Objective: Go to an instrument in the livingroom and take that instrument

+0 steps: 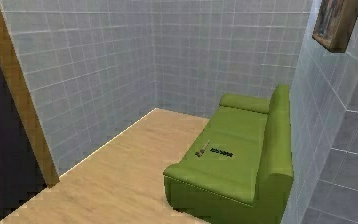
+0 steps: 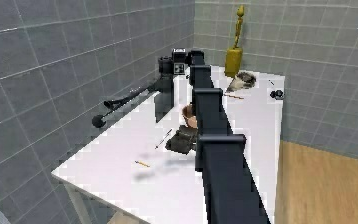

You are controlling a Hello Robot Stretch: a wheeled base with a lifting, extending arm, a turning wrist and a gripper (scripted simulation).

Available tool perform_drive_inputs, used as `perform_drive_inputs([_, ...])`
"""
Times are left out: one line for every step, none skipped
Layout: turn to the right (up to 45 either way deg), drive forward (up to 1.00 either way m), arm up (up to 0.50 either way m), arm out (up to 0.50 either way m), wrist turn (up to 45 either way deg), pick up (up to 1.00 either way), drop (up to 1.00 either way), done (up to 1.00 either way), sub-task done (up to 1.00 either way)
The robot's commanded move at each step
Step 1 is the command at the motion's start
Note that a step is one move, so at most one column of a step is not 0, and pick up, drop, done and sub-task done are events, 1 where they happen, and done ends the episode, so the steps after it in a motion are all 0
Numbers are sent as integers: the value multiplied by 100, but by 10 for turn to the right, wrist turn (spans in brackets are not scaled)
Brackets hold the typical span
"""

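You are probably after something on the white table (image 2: pixel 97 170), though nothing there is clear enough to call an instrument for certain. The gripper's long axis is running from a knobbed end at the near left up toward the far right, where it joins the wrist. The gripper is reaching out to the left, at the table's left edge by the wall, though you cannot tell whether it is holding anything, and a gold statue (image 2: pixel 237 38) is standing well apart at the far right.
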Motion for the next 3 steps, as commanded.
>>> perform_drive_inputs([0,0,0,0,450,0,0,0,0])
perform_drive_inputs([0,0,0,0,450,0,0,0,0])
perform_drive_inputs([0,0,0,0,180,0,0,0,0])
